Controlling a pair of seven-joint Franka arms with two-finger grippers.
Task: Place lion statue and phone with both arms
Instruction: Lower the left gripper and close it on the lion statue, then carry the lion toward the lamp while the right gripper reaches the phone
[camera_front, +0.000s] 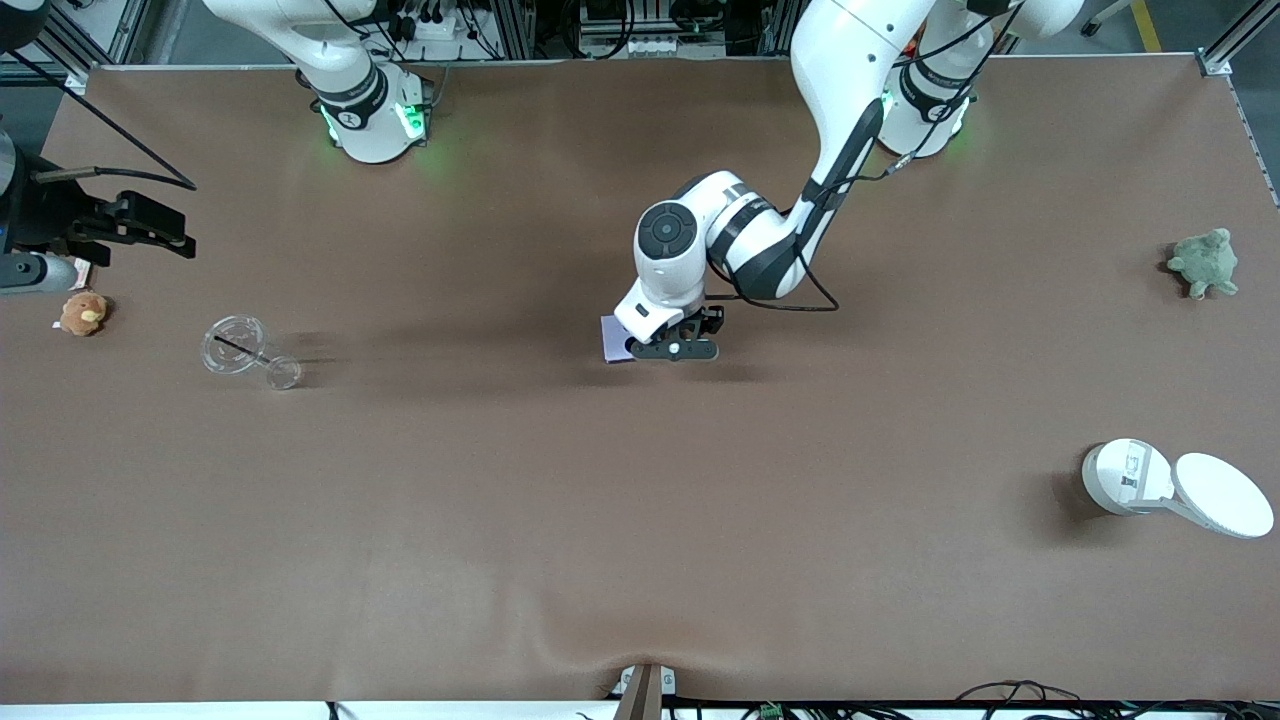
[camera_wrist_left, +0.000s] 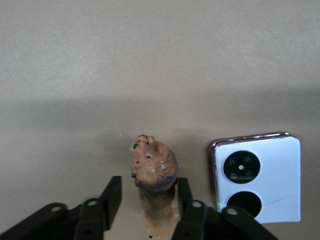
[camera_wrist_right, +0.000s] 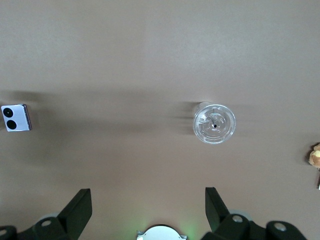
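Note:
The lion statue (camera_wrist_left: 154, 172), a small orange-brown figurine, stands on the brown table between the fingers of my left gripper (camera_wrist_left: 149, 190). One finger touches it and the other stands a little apart, so the gripper is open around it. In the front view my left gripper (camera_front: 678, 348) is low over the table's middle and hides the lion. The phone (camera_wrist_left: 257, 179), pale lavender with two black camera circles, lies flat right beside it (camera_front: 612, 340). My right gripper (camera_front: 150, 228) hangs open and empty high over the right arm's end of the table; the phone shows far off in its view (camera_wrist_right: 16, 118).
A clear glass (camera_front: 245, 352) stands upright under the right gripper (camera_wrist_right: 214, 123). A round tan plush toy (camera_front: 83, 313) sits near it at the table's edge. A green plush toy (camera_front: 1205, 263) and a white round container with an open lid (camera_front: 1130, 477) are at the left arm's end.

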